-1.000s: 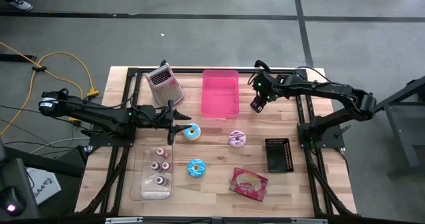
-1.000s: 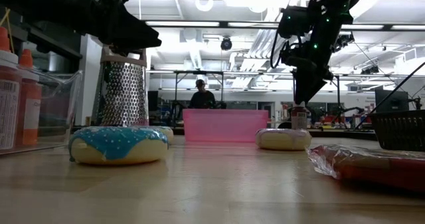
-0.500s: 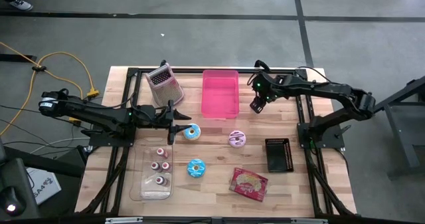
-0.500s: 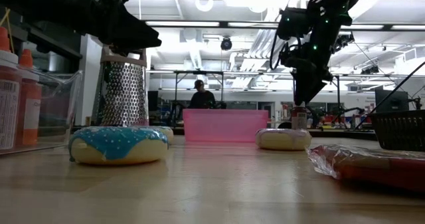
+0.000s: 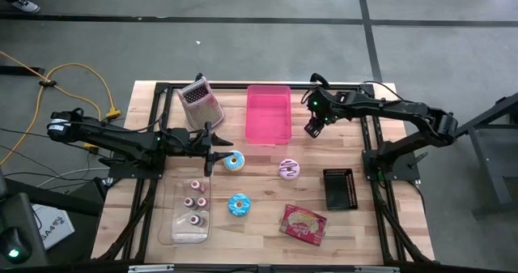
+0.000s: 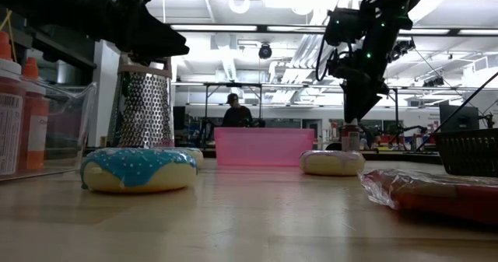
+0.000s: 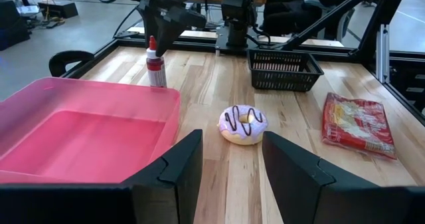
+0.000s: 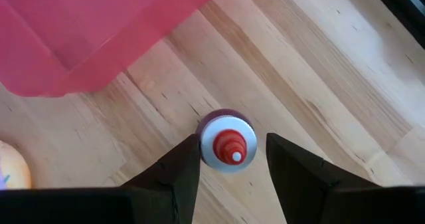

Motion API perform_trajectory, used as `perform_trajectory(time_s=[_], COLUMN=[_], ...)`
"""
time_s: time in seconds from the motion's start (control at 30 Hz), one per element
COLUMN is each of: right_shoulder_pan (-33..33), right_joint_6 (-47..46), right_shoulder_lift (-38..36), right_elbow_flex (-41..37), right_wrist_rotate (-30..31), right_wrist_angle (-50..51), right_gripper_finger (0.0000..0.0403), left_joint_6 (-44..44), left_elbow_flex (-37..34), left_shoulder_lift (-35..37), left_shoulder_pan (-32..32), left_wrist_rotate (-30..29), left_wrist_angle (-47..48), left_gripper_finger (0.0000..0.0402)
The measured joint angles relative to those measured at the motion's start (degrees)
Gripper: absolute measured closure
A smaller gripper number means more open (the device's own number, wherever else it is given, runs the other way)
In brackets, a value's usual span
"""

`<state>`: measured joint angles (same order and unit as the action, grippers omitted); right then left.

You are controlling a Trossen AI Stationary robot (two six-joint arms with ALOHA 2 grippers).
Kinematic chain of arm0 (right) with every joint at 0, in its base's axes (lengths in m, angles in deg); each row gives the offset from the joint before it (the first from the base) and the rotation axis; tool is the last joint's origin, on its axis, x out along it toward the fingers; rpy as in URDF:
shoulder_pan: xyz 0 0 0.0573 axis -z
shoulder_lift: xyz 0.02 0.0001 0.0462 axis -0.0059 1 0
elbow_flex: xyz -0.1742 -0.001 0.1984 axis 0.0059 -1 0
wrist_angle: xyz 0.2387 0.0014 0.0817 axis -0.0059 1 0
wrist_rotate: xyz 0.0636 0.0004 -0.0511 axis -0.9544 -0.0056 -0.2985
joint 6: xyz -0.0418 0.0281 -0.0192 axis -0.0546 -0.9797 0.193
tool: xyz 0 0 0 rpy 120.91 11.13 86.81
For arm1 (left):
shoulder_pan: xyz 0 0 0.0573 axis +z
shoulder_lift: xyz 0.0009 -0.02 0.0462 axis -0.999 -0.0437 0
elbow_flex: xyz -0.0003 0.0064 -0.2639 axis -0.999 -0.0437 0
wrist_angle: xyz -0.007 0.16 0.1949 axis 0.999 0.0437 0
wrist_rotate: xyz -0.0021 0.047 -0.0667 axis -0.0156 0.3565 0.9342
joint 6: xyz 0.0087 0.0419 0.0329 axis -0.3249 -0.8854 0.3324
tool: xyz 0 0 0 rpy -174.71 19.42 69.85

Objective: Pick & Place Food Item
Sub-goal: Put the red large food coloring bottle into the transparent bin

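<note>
A small sauce bottle with a red cap (image 8: pixel 228 148) stands upright on the wood table, just right of the pink bin (image 5: pixel 269 113). My right gripper (image 5: pixel 314 128) hangs open above it, pointing steeply down, its fingers on either side of the cap and clear of it; in the low view its tips (image 6: pixel 359 110) end just above the bottle (image 6: pixel 352 135). My left gripper (image 5: pixel 218 150) waits open and level beside a blue donut (image 5: pixel 234 161); its wrist view looks toward a purple donut (image 7: pixel 243 123).
Another blue donut (image 5: pixel 239 205), a wrapped snack packet (image 5: pixel 303 224), a black basket (image 5: pixel 340 189), a clear tray with small bottles (image 5: pixel 188 212) and a metal grater (image 5: pixel 200 103) share the table. A person (image 6: pixel 236 113) is in the room behind.
</note>
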<state>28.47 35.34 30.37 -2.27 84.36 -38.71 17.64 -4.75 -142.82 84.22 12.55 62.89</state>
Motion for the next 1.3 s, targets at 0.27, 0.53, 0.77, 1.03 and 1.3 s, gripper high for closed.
perform_trajectory(time_s=[0.27,0.53,0.77,1.03,1.3], right_shoulder_pan=[0.1,0.1,1.2,2.7,2.6], right_joint_6=[0.0,1.4,2.6,4.7,4.2], right_shoulder_lift=[-1.5,-1.5,-1.9,-6.9,-10.3], right_elbow_flex=[0.0,0.0,0.0,0.0,0.0], right_wrist_rotate=[0.0,-0.1,-0.1,-0.7,-1.9], right_wrist_angle=[0.1,-3.5,-4.2,-4.6,1.0], right_gripper_finger=[0.0243,0.0243,0.0223,0.0187,0.0178], left_joint_6=[0.0,0.0,0.0,0.0,0.0], left_elbow_flex=[0.0,0.0,0.0,0.0,0.0], left_shoulder_lift=[0.0,0.0,0.0,0.0,0.0], left_shoulder_pan=[0.0,0.0,0.0,0.0,0.0], left_wrist_rotate=[0.0,0.1,0.2,0.3,0.3], left_wrist_angle=[0.0,0.0,0.0,0.0,0.0], left_gripper_finger=[0.025,0.025,0.025,0.025,0.025])
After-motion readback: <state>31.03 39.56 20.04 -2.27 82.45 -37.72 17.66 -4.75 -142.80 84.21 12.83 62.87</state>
